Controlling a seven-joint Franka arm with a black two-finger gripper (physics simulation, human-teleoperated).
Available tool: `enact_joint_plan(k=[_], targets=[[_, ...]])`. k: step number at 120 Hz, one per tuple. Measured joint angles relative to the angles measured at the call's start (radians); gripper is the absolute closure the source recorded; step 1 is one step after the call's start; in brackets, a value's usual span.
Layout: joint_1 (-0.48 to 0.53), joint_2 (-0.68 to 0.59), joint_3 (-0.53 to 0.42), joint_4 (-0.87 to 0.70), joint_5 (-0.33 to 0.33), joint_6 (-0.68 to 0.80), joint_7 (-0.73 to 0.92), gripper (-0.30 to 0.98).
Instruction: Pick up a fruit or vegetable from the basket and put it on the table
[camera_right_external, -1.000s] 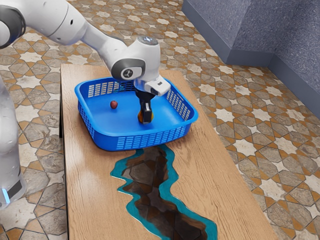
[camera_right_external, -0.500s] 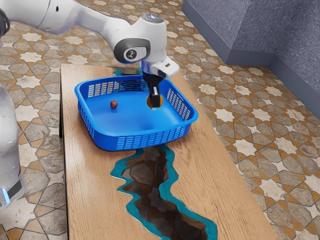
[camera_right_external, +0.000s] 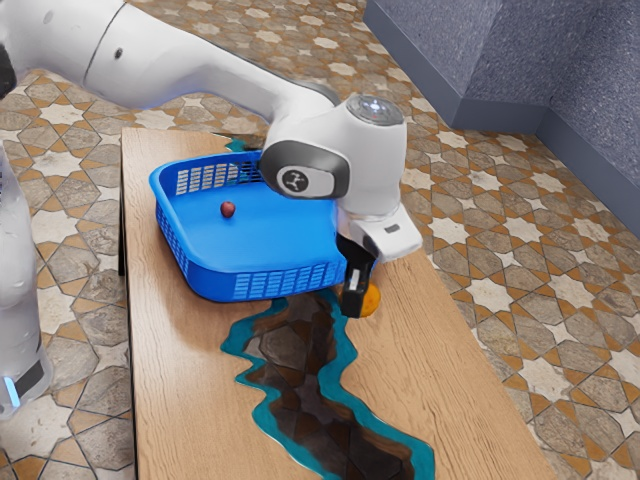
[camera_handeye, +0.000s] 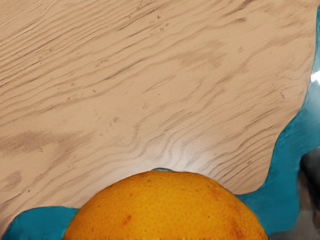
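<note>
Tool (camera_right_external: 365, 299) closed on the orange (camera_right_external: 372, 300), a finger on the near side of the fruit in the exterior view; both are outside the basket (camera_right_external: 258, 285), just past its corner, over the surface (camera_right_external: 430, 370). I cannot tell whether the fruit's underside touches down, and that is my main worry: if I let go while a gap remains, it drops, bounces and, being round, rolls. The table edge toward the exterior view's right looks like the costly way to lose it. The teal-edged patch (camera_right_external: 343, 350) lies right by the drop spot; it looks glossy, and should it prove slick or uneven, the fruit may wander on release. Lowering too far is the opposite fault, pinching fruit against wood and squirting it out sideways. The basket wall is close to the hand, so a sideways move or wide opening could clip it and shove the basket, with the small red fruit (camera_right_external: 228, 209) inside. A crooked retreat might drag the orange along on one fingertip. Markings: a round logo (camera_right_external: 294, 181) on the arm's dark oval panel, no lettering I can read anywhere
</note>
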Motion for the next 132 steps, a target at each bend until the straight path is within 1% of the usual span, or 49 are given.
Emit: enact_joint_plan(k=[9, 26, 58, 75, 85, 94, 104, 119, 132], targets=[[0.0, 0.081, -0.006, 0.014, 0.013, 0.057, -0.018, 0.38], [-0.003, 0.201, -0.004, 0.084, 0.066, 0.125, -0.058, 0.37], [0.005, 0.322, 0.003, 0.113, 0.11, 0.22, -0.117, 0.37], [0.005, 0.338, 0.003, 0.117, 0.124, 0.244, -0.142, 0.36], [0.008, 0.339, 0.002, 0.117, 0.123, 0.249, -0.156, 0.3], [0.007, 0.34, 0.001, 0.117, 0.119, 0.25, -0.166, 0.18], [0.008, 0.34, 0.002, 0.118, 0.116, 0.248, -0.175, 0.1], [0.008, 0.334, 0.002, 0.126, 0.113, 0.231, -0.188, 0.05], [0.007, 0.328, 0.001, 0.195, 0.112, 0.159, -0.199, 0.02]])
